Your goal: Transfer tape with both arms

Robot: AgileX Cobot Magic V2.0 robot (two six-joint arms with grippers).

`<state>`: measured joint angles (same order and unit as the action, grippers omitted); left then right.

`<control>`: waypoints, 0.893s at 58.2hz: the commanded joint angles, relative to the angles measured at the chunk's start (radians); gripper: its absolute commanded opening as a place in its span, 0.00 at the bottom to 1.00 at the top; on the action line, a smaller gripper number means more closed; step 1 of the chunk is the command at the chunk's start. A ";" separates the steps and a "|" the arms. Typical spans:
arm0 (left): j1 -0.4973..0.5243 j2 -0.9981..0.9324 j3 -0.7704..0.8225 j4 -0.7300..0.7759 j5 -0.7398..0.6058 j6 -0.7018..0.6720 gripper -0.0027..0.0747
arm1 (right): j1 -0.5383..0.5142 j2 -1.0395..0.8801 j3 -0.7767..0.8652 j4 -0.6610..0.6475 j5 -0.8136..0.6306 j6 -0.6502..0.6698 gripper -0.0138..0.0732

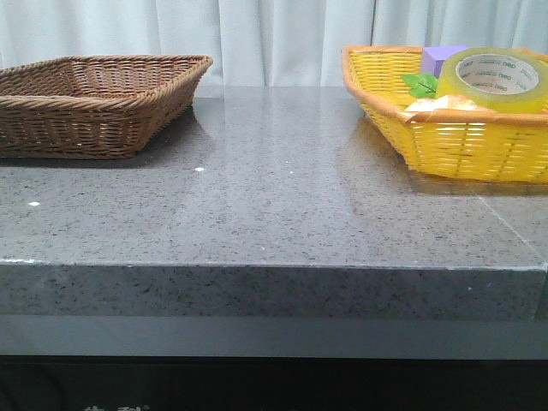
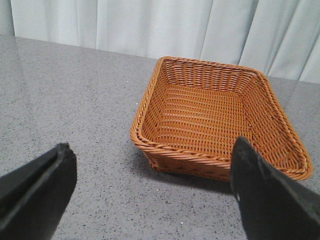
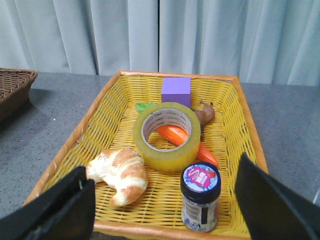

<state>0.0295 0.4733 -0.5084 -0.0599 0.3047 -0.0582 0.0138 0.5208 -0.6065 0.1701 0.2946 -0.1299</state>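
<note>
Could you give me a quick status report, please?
Both hands open, empty. Tape roll flat in yellow basket, ringing a carrot. Jar close by.

Only the fingers show. The left gripper point(image 2: 150, 195) has two glossy black fingers point(image 2: 42, 192), broad wedges with rounded tips and smooth faces. The right gripper point(image 3: 165, 202) shows matching glossy black fingers point(image 3: 65, 210), equally plain, without visible markings.

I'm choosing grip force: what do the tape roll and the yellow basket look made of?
The tape: glossy translucent yellow film, likely plastic, wound on a white printed core, perhaps cardboard. The yellow basket: woven strips with an orange rim; plastic or dyed wicker, unclear.
</note>
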 commanded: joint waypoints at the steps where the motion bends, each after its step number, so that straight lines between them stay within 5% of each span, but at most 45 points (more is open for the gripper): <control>1: -0.007 0.014 -0.039 -0.004 -0.077 -0.003 0.83 | -0.003 0.140 -0.126 0.003 -0.049 -0.009 0.84; 21: -0.007 0.014 -0.039 -0.004 -0.077 -0.003 0.83 | -0.004 0.600 -0.543 0.014 0.130 0.024 0.84; 52: -0.007 0.014 -0.039 -0.004 -0.077 -0.003 0.83 | -0.062 0.969 -0.804 -0.020 0.204 0.035 0.84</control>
<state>0.0295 0.4733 -0.5107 -0.0599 0.3072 -0.0582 -0.0366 1.4862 -1.3531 0.1573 0.5505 -0.0961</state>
